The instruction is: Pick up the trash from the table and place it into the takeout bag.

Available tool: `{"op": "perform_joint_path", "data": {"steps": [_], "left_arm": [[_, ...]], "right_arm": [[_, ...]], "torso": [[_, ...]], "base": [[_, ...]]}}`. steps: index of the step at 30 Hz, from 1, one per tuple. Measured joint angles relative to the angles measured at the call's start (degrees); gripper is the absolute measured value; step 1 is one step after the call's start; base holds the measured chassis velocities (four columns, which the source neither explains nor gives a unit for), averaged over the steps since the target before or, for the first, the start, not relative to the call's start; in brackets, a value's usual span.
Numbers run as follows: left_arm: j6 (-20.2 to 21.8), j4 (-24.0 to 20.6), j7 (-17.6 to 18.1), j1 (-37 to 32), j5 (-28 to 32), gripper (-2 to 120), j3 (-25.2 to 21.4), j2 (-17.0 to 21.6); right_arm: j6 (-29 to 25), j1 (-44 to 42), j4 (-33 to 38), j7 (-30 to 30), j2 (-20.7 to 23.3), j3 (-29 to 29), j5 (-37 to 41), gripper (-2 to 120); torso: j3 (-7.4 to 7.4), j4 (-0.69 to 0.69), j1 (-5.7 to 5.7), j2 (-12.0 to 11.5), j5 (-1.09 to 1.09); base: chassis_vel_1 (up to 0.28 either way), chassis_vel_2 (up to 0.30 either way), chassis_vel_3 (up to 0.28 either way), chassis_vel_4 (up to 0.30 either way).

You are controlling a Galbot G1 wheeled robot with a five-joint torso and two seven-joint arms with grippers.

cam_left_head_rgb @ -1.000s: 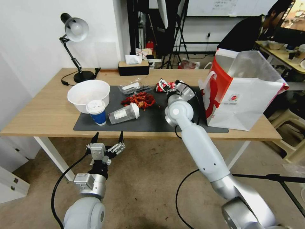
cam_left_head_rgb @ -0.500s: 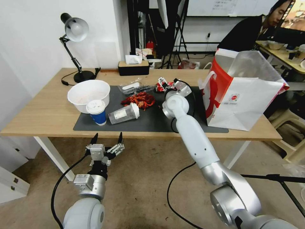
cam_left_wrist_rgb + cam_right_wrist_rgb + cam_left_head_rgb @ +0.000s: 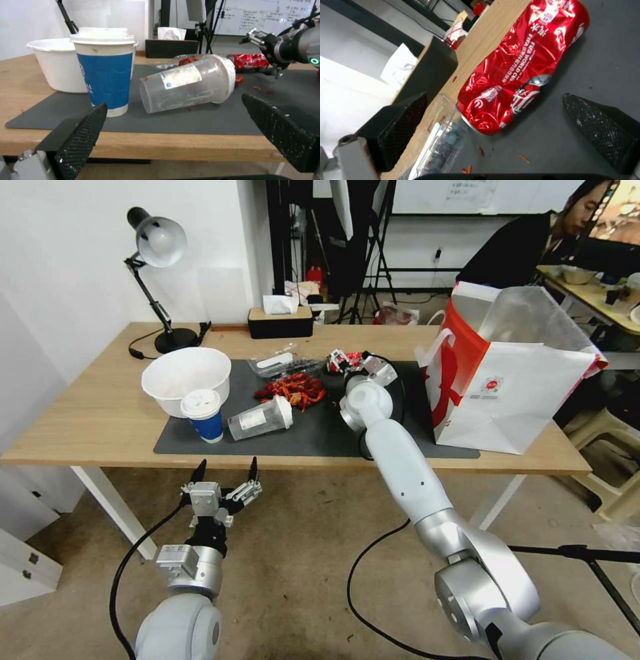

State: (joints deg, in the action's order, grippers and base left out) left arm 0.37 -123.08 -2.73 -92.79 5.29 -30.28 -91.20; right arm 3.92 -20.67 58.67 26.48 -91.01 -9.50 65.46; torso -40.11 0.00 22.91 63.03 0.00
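Crushed red can [image 3: 523, 65] lies on the dark grey mat [image 3: 320, 430] near the table's [image 3: 87, 420] far edge, between the right gripper's [image 3: 493, 130] spread fingers, untouched. Left gripper [image 3: 225, 470] hangs spread below the near edge.

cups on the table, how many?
2. Blue paper cup stands upright on the mat by the white bowl; clear plastic cup lies on its side beside it.
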Motion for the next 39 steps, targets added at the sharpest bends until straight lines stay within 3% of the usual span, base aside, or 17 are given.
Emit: {"op": "perform_joint_path", "data": {"steps": [29,39], "left_arm": [[-0.34,-1.34,-0.23,-1.93,-1.01,100,0.28,-0.27],[-0.77,-1.90,-0.41,-2.62,-1.25,100,0.46,-0.31]], "right_arm": [[-1.40,3.12,-8.97,-10.30,-1.14,-2.65,1.02,100],[-1.47,3.62,-11.52,-11.97,-1.15,-3.92,0.68,71]], "torso": [[0.01,0.00,0.00,0.00,0.00],[0.00,0.00,0.00,-0.01,0.00]], "base": [[0.000,0.000,0.000,0.000],[0.000,0.000,0.000,0.000]]}}
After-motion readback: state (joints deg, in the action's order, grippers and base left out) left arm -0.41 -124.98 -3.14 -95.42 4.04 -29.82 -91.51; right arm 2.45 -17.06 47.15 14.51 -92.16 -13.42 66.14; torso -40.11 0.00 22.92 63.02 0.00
